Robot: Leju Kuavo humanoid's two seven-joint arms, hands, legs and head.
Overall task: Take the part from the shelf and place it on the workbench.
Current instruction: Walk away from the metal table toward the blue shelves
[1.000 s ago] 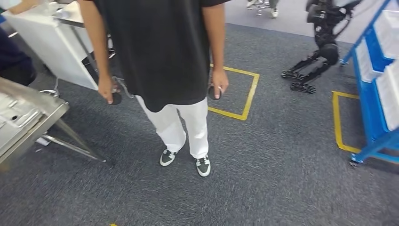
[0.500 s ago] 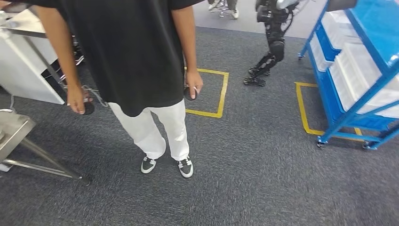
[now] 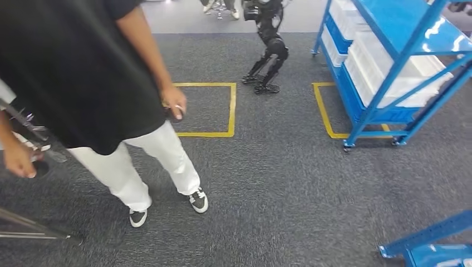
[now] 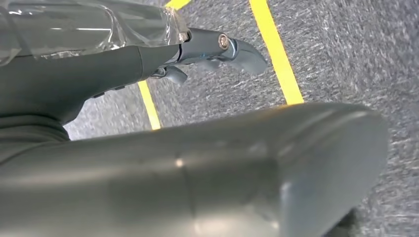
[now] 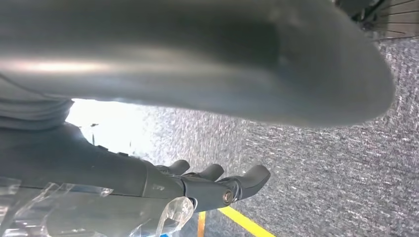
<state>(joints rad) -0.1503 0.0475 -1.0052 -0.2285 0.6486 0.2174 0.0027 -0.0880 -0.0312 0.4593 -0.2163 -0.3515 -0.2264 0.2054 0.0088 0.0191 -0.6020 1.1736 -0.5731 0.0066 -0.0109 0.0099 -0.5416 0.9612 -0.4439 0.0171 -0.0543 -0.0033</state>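
Observation:
The blue shelf (image 3: 389,61) stands at the upper right in the head view, with white bins (image 3: 384,75) on its levels; I cannot make out a single part in them. A metal leg of the workbench (image 3: 28,229) shows at the lower left edge. In the left wrist view my left hand (image 4: 163,148) hangs over the carpet with its fingers (image 4: 222,47) stretched apart from the thumb, holding nothing. In the right wrist view my right hand (image 5: 173,64) hangs the same way, fingers (image 5: 217,185) loose and empty.
A person (image 3: 72,72) in a black shirt and white trousers stands close at the left. A black legged robot (image 3: 270,50) stands at the back. Yellow tape squares (image 3: 231,108) mark the grey carpet. Another blue frame (image 3: 428,245) pokes in at the lower right.
The whole picture has slid left, so the camera has turned to the right. The blue shelf now shows more fully and the workbench top has gone off the left edge.

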